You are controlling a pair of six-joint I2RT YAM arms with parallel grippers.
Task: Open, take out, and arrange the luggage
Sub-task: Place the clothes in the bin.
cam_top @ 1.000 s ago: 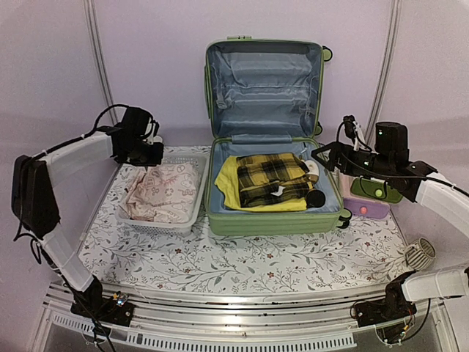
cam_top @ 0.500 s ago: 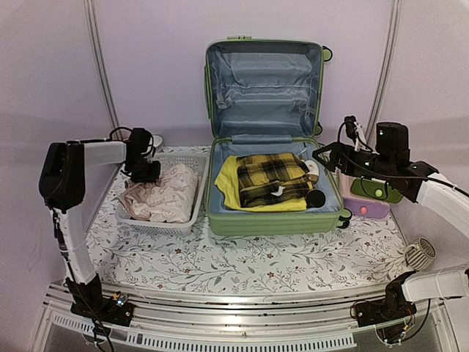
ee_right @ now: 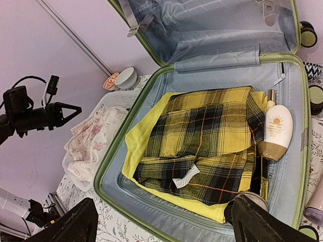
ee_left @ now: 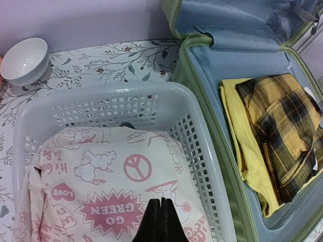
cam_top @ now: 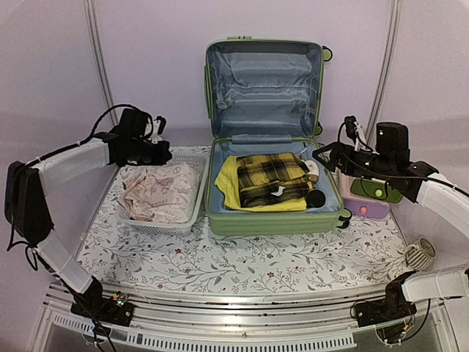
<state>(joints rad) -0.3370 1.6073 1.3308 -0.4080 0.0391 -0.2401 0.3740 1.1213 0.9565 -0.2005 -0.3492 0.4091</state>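
Lilac walls (cam_top: 146, 66) all round, flowered cloth over the table (cam_top: 242, 268). Found the luggage (cam_top: 272, 222) at the middle of the far side, already unzipped, with its lid (cam_top: 264, 88) tipped up against the back wall, most likely to leave the lower half open to both arms. Saw in that lower half a plaid shirt (cam_top: 272, 176) folded on top of a yellow garment (cam_top: 224, 185), and a pale bottle (ee_right: 278, 132) tucked along the right-hand side of the shirt; took these for the things not yet unpacked. Spotted a white basket (cam_top: 155, 227) just beside the case on the left, set there, by the look of it, to receive the clothes, and holding one printed cloth (cam_top: 163, 192) with pink lettering. Noticed a small bowl (ee_left: 24, 59) beyond the basket and a purple-and-green box (cam_top: 366, 207) on the case's right. Caught the left gripper (ee_left: 161, 222) pinched tight with nothing between its fingers, hanging over the printed cloth; could not make out any contact with it. Judged that cloth delivered and the arm free. Found the right gripper (ee_right: 161, 224) spread wide and empty, poised above the case's right rim and aimed down at the shirt, seemingly readied to take the next piece. Reckoned the opening done and the unpacking only partly so.
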